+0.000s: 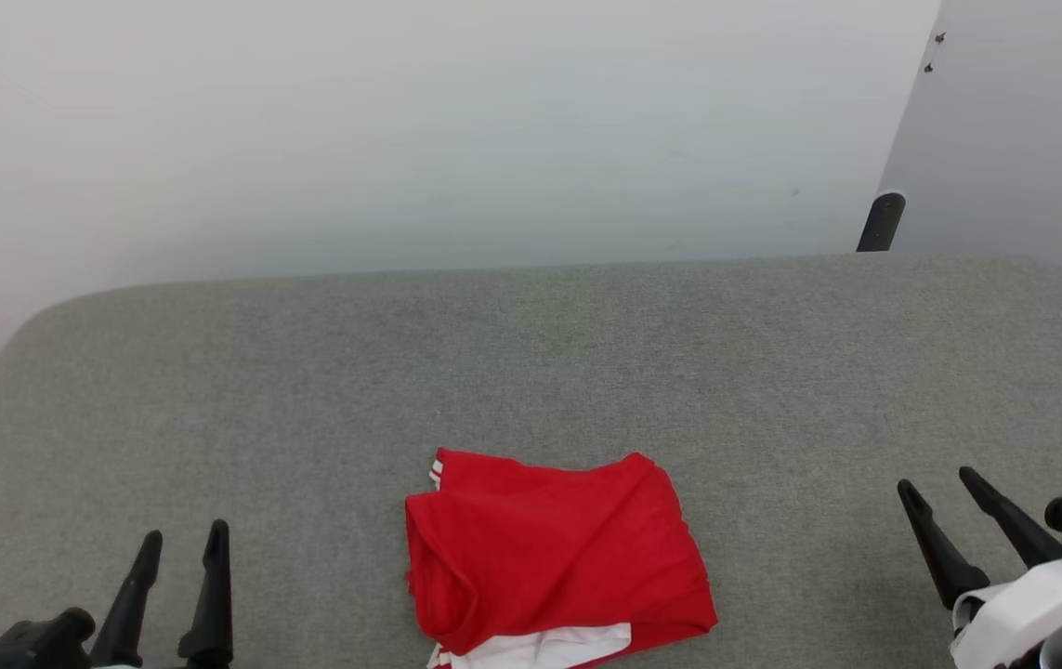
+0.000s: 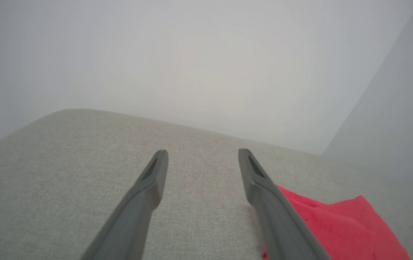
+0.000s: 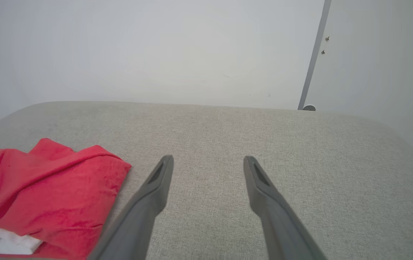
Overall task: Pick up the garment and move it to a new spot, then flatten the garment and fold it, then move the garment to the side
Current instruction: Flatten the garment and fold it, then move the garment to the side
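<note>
Two grippers, one garment [image 1: 549, 548]. The left gripper [image 1: 187, 532] sat low, fingers pointing straight ahead, spread apart, holding nothing. Garment lay folded at the near middle of the grey pad [image 1: 531, 353], long side running left-right, white bit nearest the robot. The right gripper [image 1: 936, 480] angled leftward, also spread, empty.

The grey padded surface [image 1: 531, 372] is viewed from above by the head view, tilted down toward the white wall [image 1: 400, 139]. It is skimmed low and close by each wrist view, aimed forward along the fingers [image 2: 146, 195]. The red garment [image 1: 558, 557] is shared by all three views, at each wrist view's inner lower corner
</note>
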